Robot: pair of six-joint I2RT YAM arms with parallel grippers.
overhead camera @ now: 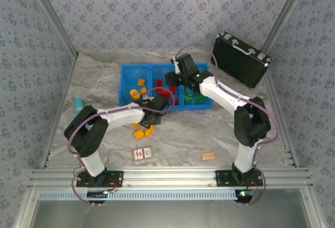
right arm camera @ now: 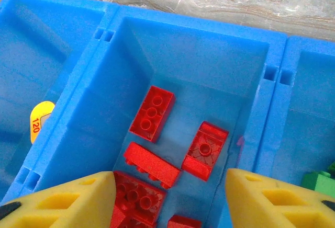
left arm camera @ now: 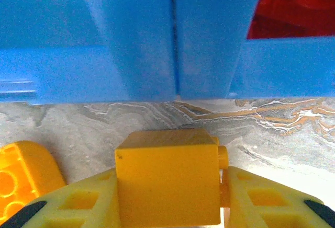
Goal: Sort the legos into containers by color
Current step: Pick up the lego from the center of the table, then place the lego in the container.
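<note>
The left tool (left arm camera: pixel 167 207) has its two yellow fingers (left arm camera: pixel 78 204) closed tight on an orange-yellow brick (left arm camera: pixel 167 175). This brick looks like a smooth, boxy block with small studs poking out on its right side. Its bottom is cut off by the picture edge. It is over the grey, marbled worktop (left arm camera: pixel 157 115), close to the near wall of the blue tray (left arm camera: pixel 131 71). I cannot tell if the brick touches the worktop. A second orange-yellow brick (left arm camera: pixel 21 178) lies on the worktop at the left. Its round studs show, and part of it is cut off. Past the tray wall, at the top right, there is a red blur (left arm camera: pixel 293 3), too fuzzy to make out. The right tool (right arm camera: pixel 172 202) is spread wide and holds nothing. It hangs over the middle box of the tray, where a few red bricks (right arm camera: pixel 153 113) lie on the floor, some with studs up and one flipped over. The lowest red brick is cut off. In the right box a green brick (right arm camera: pixel 319 183) peeks in at the edge. In the left box a yellow piece (right arm camera: pixel 41 119) with numbers on it is half hidden by the wall. Seen from above, loose orange-yellow bricks (overhead camera: pixel 144 130) lie on the worktop just in front of the tray. Farther out are a black case (overhead camera: pixel 242 58), a teal cylinder (overhead camera: pixel 78 102), a tan wooden block (overhead camera: pixel 209 156) and a small flat card (overhead camera: pixel 142 154), too small to read.
</note>
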